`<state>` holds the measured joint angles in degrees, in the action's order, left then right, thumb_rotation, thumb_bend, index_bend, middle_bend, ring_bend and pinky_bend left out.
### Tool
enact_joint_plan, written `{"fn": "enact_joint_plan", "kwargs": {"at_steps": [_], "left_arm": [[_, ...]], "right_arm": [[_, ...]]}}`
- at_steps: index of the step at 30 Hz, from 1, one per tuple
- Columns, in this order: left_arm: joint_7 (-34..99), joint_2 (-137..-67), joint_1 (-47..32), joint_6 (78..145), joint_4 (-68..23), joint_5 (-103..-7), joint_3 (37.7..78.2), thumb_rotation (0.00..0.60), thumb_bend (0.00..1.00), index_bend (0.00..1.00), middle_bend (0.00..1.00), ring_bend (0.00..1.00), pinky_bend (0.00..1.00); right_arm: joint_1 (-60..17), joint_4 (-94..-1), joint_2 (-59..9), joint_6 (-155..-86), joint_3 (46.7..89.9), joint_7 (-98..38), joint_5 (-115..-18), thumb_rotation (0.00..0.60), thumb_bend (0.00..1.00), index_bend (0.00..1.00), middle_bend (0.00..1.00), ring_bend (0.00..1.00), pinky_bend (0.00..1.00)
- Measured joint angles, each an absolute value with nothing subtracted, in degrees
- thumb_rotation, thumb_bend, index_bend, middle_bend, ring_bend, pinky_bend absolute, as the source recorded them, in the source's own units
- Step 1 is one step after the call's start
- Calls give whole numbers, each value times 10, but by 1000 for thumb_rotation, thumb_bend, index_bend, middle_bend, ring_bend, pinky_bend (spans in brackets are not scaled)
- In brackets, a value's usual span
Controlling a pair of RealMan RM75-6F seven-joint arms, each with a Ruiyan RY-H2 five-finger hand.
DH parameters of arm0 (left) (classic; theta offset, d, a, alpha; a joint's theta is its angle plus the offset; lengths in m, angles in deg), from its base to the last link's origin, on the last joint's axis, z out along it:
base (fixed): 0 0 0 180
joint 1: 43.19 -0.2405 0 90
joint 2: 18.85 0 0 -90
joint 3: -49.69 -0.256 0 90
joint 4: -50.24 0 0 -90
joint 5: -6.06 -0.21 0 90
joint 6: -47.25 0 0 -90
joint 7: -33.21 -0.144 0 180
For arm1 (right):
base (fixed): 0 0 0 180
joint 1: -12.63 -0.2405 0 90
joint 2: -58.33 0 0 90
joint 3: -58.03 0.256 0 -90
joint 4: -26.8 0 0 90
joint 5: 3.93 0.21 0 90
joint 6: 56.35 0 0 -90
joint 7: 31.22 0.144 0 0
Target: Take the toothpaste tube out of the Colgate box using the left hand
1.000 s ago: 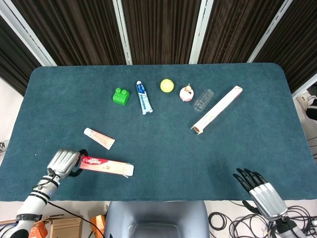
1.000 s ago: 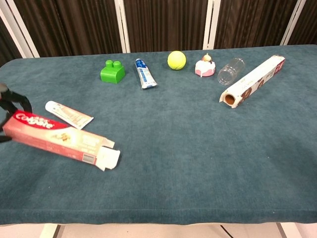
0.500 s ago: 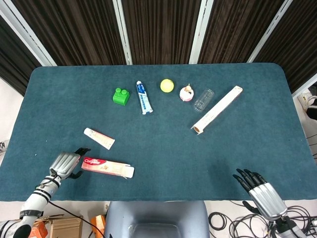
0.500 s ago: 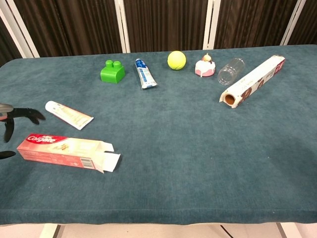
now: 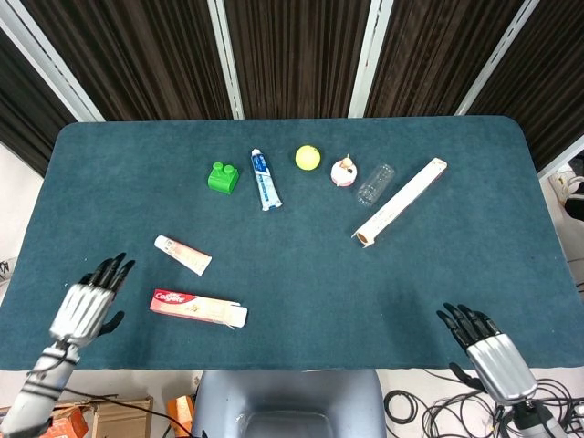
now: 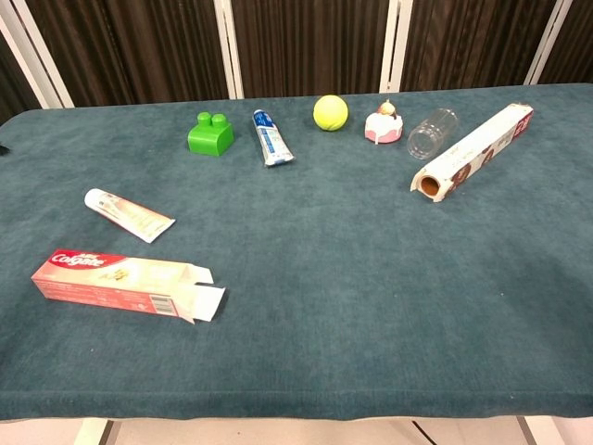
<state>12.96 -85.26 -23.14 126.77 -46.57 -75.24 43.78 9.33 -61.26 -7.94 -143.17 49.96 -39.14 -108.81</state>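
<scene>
Both hands, my left hand (image 5: 87,308) and right hand (image 5: 485,344), hung empty with fingers spread, since the white toothpaste tube (image 5: 182,254) already lay beside the opened red Colgate carton (image 5: 197,307) near the table's (image 5: 301,237) front-left corner.

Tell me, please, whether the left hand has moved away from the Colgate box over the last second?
Yes. The left hand has let go and pulled back leftward; clear cloth now separates it from the Colgate box, which lies flat on the table.
</scene>
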Motion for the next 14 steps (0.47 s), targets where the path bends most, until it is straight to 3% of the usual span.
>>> {"fn": "enact_joint_plan", "kwargs": {"at_steps": [3,7,14], "left_arm": [[169,-853,-289,1321,-462,-790,415,600,282,48,1,69,308],[200,-845,-323,1334,-462,-798,396,600,283,54,7,70,276],[211,-837,-346,1346,-466,-801,402,600,283,53,15,71,271]], "right_arm": [[101,-603,-91,-1455,507,-387,-1089,600,196,3,38,23,175],[113,-595,-103,-1472,514,-385,-1083,600,196,3,34,21,171],[119,-597,-107,-1478,519,-388,-1077,600,196,3,34,20,171]]}}
